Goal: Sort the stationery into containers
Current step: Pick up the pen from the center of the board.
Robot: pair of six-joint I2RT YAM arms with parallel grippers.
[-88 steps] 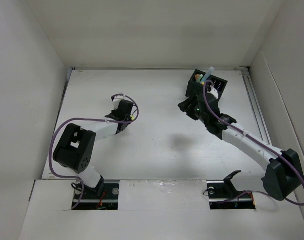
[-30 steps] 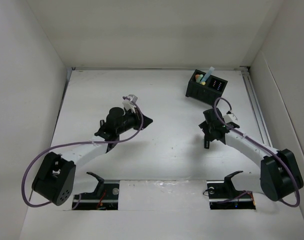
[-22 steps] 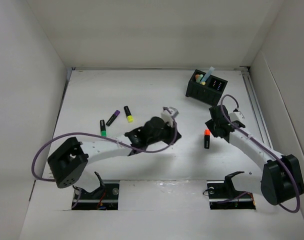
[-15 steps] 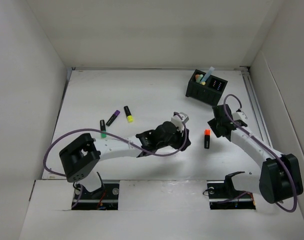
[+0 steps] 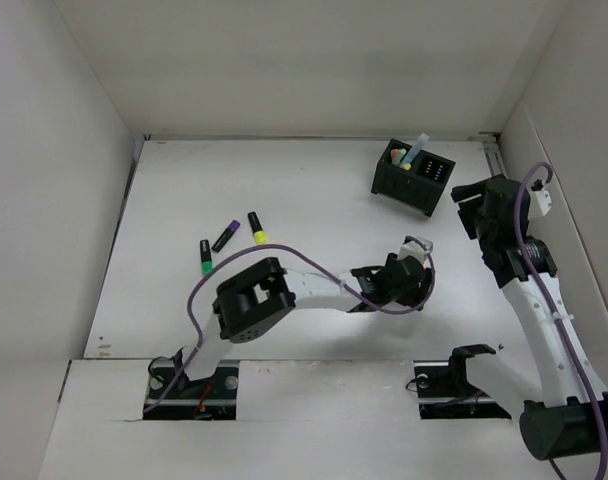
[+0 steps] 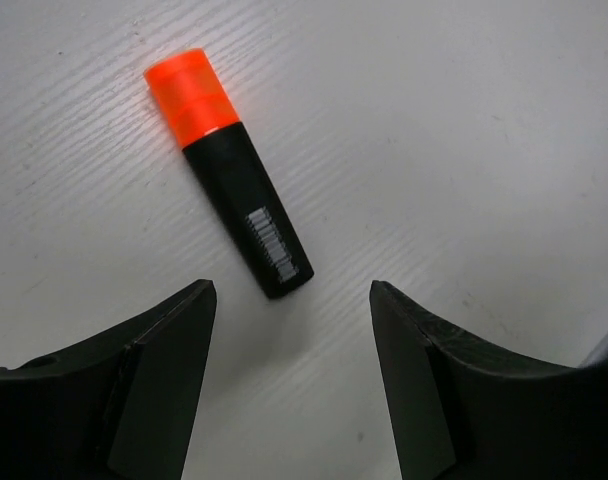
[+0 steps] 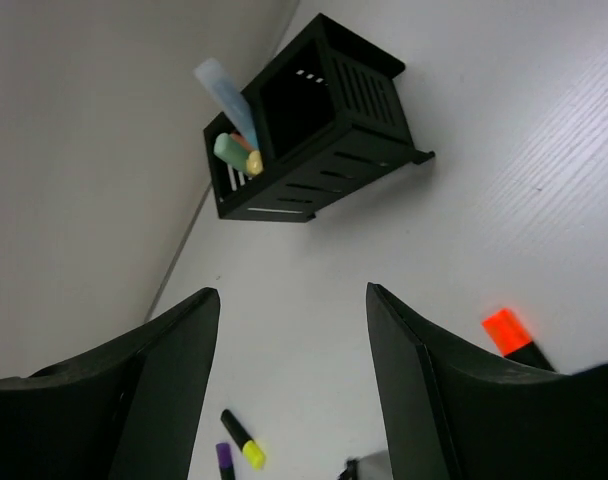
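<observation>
A black marker with an orange cap (image 6: 229,215) lies flat on the white table, its butt end just beyond the fingertips of my left gripper (image 6: 292,298), which is open and empty. From above, the left gripper (image 5: 414,282) covers that marker. My right gripper (image 7: 292,293) hangs open and empty, raised at the right (image 5: 476,207) near the black organiser (image 5: 414,176). The organiser (image 7: 314,120) holds pastel blue, green and yellow markers (image 7: 234,150) in one compartment; the other looks empty. The green-ended (image 5: 205,257), purple-ended (image 5: 224,236) and yellow-ended (image 5: 256,228) black markers lie at the left.
White walls close in the table on three sides. A metal rail (image 5: 512,215) runs along the right edge. The left arm (image 5: 314,290) stretches across the table's near middle, its purple cable looping over it.
The left arm has swept right across the table to the orange-capped marker and opened its jaws. The right arm has drawn back and up to the right, jaws wider.
</observation>
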